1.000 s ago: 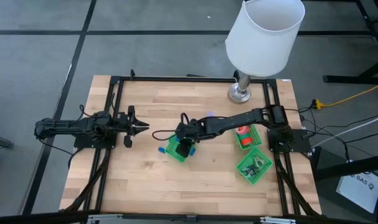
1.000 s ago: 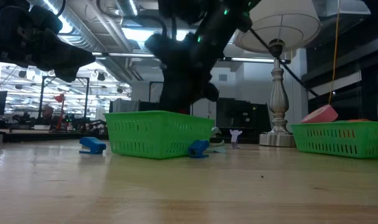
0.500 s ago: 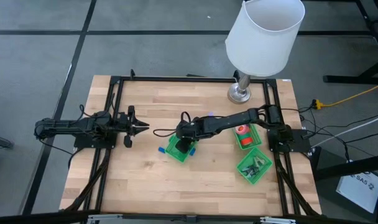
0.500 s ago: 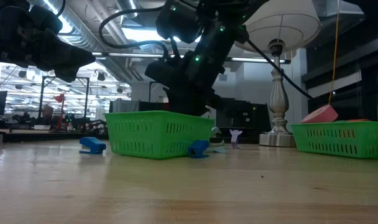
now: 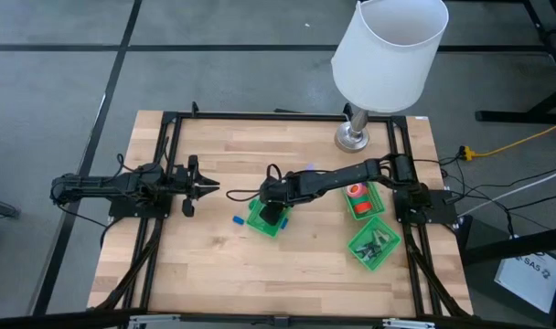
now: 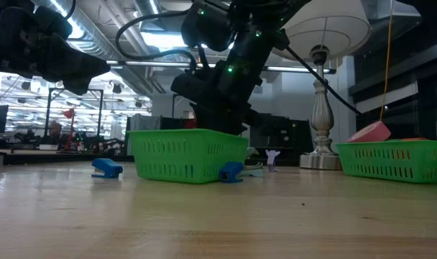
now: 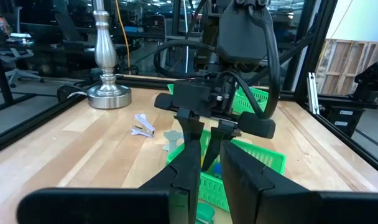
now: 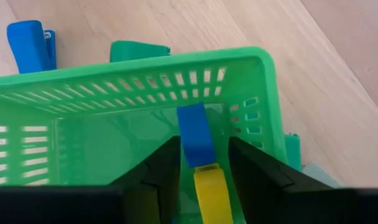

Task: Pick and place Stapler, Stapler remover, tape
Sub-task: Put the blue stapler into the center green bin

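Right gripper (image 8: pixel 201 163) reaches down into one green basket (image 5: pixel 264 219), fingers parted around one blue block (image 8: pixel 194 135) and one yellow block (image 8: pixel 209 190); left gripper (image 5: pixel 210 189) hovers, nearly closed, empty.

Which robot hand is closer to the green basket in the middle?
The right gripper reaches down into the green basket. The left gripper waits off toward the table's left side.

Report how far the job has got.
Done: red tape rolls in the right-hand basket. In hand: the right gripper is in the centre basket, over blue and yellow pieces. Left: a loose blue piece lies on the table beside it. Left gripper waits at left.
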